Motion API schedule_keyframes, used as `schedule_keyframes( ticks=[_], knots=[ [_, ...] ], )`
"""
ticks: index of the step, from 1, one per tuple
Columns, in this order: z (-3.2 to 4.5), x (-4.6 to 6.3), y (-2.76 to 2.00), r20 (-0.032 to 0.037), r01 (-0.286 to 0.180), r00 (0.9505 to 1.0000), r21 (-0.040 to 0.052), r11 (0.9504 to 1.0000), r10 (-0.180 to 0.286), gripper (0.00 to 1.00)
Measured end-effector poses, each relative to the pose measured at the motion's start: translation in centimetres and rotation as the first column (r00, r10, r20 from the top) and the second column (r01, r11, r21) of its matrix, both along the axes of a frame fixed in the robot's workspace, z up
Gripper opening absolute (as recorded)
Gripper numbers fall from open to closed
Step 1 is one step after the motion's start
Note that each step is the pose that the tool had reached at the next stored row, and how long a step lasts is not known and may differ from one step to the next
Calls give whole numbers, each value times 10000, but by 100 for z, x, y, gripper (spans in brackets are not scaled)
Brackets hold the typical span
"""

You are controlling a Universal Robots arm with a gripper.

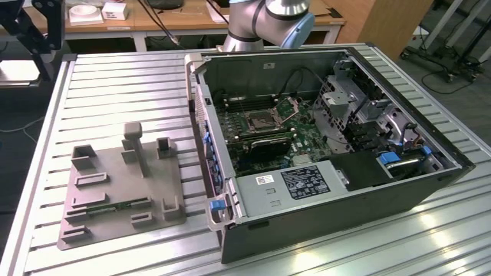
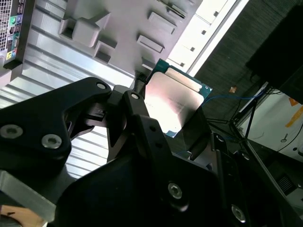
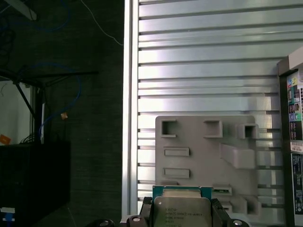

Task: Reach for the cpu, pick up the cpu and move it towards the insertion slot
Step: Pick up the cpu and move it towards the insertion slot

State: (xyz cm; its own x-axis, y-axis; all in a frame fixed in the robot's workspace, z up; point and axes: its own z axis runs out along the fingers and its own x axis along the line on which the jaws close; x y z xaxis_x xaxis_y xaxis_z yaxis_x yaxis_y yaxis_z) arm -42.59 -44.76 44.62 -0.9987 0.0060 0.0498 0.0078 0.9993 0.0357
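The gripper (image 2: pixel 166 124) pinches the cpu (image 2: pixel 176 97) by opposite edges, high over the grey fixture tray (image 3: pixel 208 158), leaving its flat face free for the insertion slot (image 1: pixel 257 122).

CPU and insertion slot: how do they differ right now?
The cpu is gripped in the tool; the insertion slot sits fixed inside the open case. The cpu shows a silvery top; the insertion slot a dark centre in a metal frame. Both are square.
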Motion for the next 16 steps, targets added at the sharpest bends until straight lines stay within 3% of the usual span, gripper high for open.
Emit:
schedule_keyframes(
  ticks=[16],
  knots=[
    [0, 106, 0, 0, 0, 10000, 0, 10000, 0, 55]
  ],
)
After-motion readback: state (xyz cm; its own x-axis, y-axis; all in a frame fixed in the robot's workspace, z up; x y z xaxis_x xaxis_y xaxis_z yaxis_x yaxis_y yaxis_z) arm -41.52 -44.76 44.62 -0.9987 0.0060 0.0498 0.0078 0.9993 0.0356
